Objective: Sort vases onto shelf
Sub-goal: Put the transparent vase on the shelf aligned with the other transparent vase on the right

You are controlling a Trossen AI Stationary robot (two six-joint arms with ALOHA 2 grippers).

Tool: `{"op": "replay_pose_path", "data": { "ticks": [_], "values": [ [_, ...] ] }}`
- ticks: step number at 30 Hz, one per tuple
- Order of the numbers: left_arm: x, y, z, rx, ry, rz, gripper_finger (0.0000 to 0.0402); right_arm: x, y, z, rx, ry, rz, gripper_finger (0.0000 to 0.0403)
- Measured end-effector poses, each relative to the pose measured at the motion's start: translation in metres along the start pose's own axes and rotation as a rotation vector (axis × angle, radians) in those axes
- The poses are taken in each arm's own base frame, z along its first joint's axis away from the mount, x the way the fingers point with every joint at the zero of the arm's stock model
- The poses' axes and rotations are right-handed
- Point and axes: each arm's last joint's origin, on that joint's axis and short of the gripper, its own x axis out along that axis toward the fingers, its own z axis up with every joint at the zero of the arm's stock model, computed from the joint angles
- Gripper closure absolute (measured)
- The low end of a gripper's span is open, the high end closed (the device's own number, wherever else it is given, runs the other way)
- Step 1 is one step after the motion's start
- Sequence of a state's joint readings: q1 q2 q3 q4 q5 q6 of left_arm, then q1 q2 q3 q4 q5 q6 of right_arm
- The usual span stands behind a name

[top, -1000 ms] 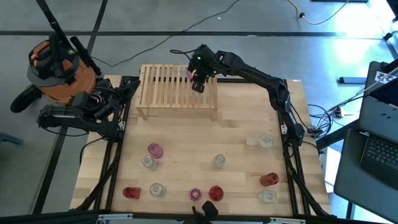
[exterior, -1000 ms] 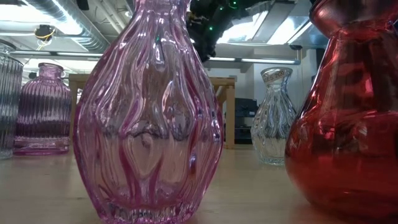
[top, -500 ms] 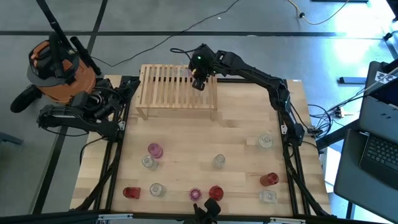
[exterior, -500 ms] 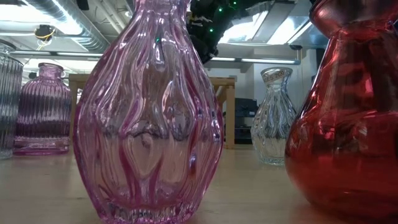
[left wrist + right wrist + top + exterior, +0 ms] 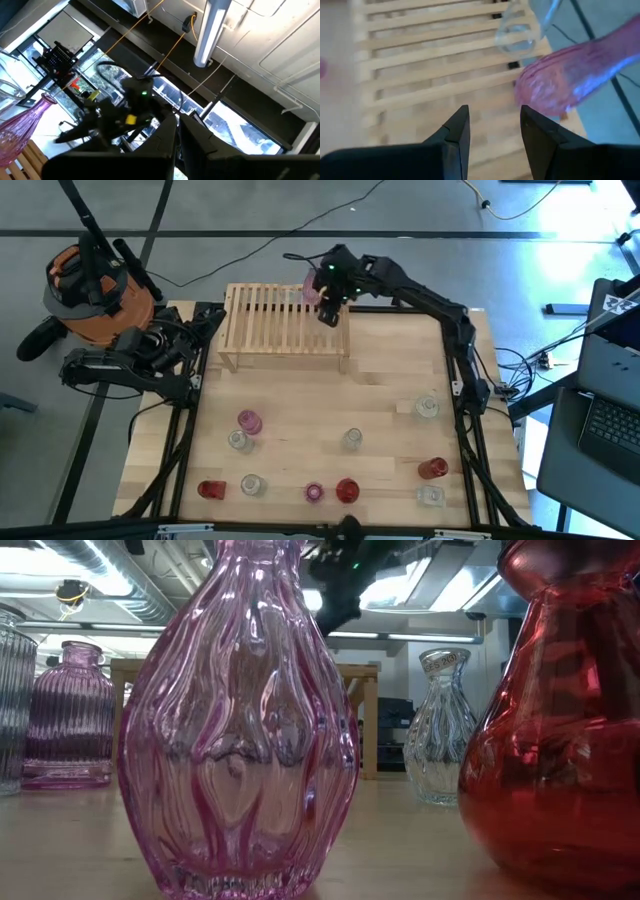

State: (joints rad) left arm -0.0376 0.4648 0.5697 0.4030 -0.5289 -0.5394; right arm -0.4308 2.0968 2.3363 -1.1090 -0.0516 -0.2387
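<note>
**A:** Where's the shelf?

**B:** Upper middle of the overhead view. The shelf (image 5: 285,330) stands at the far side of the bench (image 5: 390,380). A pink vase (image 5: 311,293) is on its slats at the upper right corner. The right wrist view shows a clear vase (image 5: 520,27) just beside the pink one, also on the slats.

**A:** Is the robot holding either of them?

**B:** No. The right end effector (image 5: 328,313) hangs over the right end of the shelf, close by the pink vase. Its fingers (image 5: 455,135) are spread, with only bare slats showing in the gap.

**A:** And the other vases?

**B:** The other vases (image 5: 352,438) stand scattered across the lower half of the overhead view, all on the bench and well apart from the shelf. There are ten of them. Along the bottom, a near pink vase (image 5: 314,492) and a red vase (image 5: 347,490) stand side by side. Seen from bench level, those two fill most of the frame, and the shelf shows behind them.

**A:** What's the left arm doing?

**B:** It's folded at the left edge of the bench, at middle left of the overhead view. The left end effector (image 5: 176,125) has its fingers pressed together and nothing between them.
</note>
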Motion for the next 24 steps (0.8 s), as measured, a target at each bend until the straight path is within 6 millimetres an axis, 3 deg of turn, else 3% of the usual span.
{"op": "replay_pose_path", "data": {
  "ticks": [4, 8, 14, 16, 19, 24],
  "values": [
    [0.000, 0.001, -0.001, 0.005, 0.008, 0.005, 0.0386, -0.042, 0.020, -0.011, -0.135, 0.095, 0.054, 0.0279],
    [0.000, 0.002, -0.004, 0.024, 0.037, 0.022, 0.0386, -0.078, 0.054, -0.031, -0.274, 0.288, 0.162, 0.0279],
    [0.000, 0.005, -0.009, 0.041, 0.081, 0.050, 0.0386, -0.112, 0.117, -0.047, -0.398, 0.213, 0.255, 0.0279],
    [-0.001, 0.006, -0.009, 0.035, 0.087, 0.055, 0.0386, -0.114, 0.135, -0.066, -0.407, 0.291, 0.291, 0.0279],
    [-0.001, 0.007, -0.011, 0.043, 0.101, 0.064, 0.0386, -0.100, 0.162, -0.089, -0.385, 0.291, 0.339, 0.0279],
    [-0.001, 0.008, -0.012, 0.050, 0.111, 0.070, 0.0386, -0.077, 0.203, -0.132, -0.311, 0.090, 0.519, 0.0279]
  ]
}}
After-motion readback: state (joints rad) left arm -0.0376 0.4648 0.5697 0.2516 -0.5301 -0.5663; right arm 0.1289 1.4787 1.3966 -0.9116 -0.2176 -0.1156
